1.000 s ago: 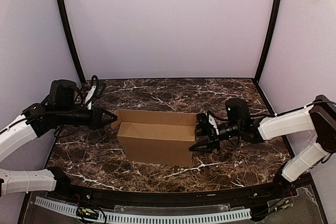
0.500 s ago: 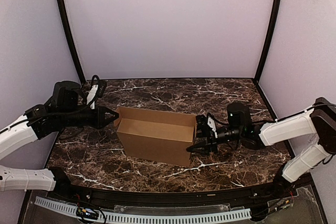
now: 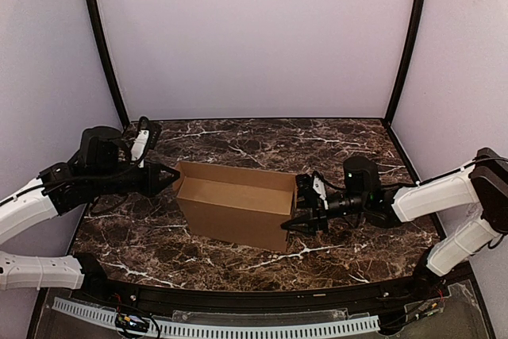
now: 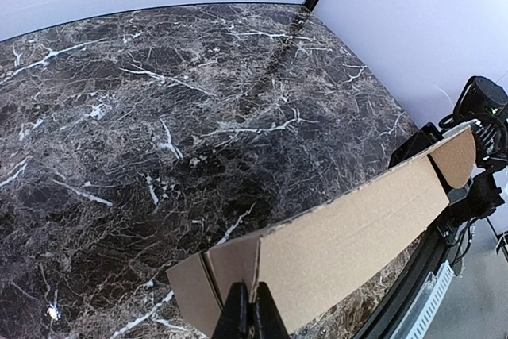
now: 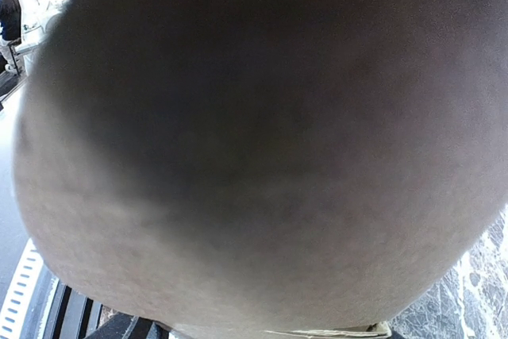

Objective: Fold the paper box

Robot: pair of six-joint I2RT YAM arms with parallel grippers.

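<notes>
cardboard paper box (image 3: 238, 216) between clenched left tool (image 3: 171, 179) and spread right tool (image 3: 296, 208).

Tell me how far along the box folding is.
Done: the paper box stands with its walls up. In hand: the shut left end effector meets its left end, and the open right end effector is at its right end. Left: the top is open, not yet closed.

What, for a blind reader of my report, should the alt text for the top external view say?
A brown paper box stands open-topped on a dark marble table. The left gripper, shut, points at its left end flap; the right gripper, jaws open, is at its right end.
</notes>
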